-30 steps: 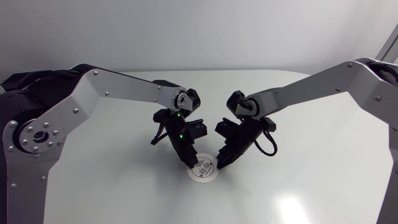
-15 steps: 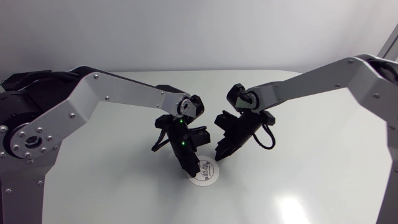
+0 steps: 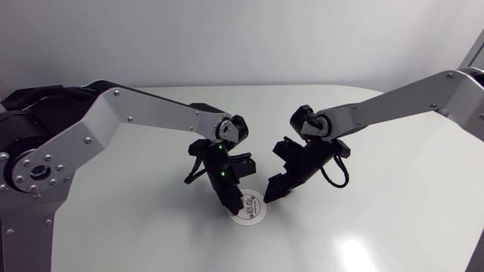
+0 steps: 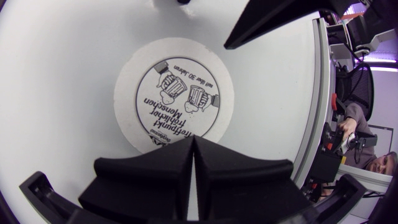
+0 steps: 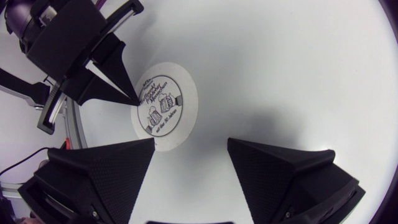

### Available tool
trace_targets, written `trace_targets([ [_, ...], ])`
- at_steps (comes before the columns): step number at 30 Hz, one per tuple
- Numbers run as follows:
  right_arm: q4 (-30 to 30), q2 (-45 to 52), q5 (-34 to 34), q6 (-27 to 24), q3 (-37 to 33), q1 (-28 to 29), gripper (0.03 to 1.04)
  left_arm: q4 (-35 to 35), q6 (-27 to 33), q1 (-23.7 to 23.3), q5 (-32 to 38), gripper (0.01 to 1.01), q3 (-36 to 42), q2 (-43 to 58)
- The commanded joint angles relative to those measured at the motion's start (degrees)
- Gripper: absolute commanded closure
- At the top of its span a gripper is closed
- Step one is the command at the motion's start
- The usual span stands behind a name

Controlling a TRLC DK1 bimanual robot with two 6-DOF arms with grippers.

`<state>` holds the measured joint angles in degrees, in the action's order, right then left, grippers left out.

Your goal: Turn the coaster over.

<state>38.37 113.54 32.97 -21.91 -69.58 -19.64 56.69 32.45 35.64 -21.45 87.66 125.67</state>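
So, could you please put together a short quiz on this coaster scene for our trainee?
1. Fill in: the left gripper holds its fingers shut, with their tips at the ____ of the coaster.
2. True or false: the coaster lies flat on the table with its printed side up.
3. The fingers of the right gripper are: A) open; B) shut on the coaster; C) shut with nothing between them.

Key: 1 edge; 2 true; 3 A.

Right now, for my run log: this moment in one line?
coaster flat, print up | left gripper shut, at its rim | right gripper open
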Motion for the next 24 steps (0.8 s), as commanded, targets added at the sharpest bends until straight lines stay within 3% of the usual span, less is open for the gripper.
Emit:
trace_targets([
  [1, 0.13, 3.62, 1.04, 0.47, 1.20, -1.19, 0.13, -1.05, -0.63, 0.13, 0.53, 1.007, -1.52, 0.81],
  [12, 1.88, 5.73, 6.93, 1.43, -0.73, -4.62, 0.18, -1.75, -1.33, 1.98, 0.53, 1.005, -0.03, 1.95],
  [15, 2.94, 5.29, 8.43, 1.26, -1.52, -4.62, 0.23, -1.75, -1.42, 2.24, 0.45, 1.007, 0.41, 2.13],
  [24, 5.84, 0.90, 10.01, 0.29, -2.93, -4.53, 0.23, -1.67, -1.42, 1.80, 0.01, 1.007, 0.50, 0.28],
])
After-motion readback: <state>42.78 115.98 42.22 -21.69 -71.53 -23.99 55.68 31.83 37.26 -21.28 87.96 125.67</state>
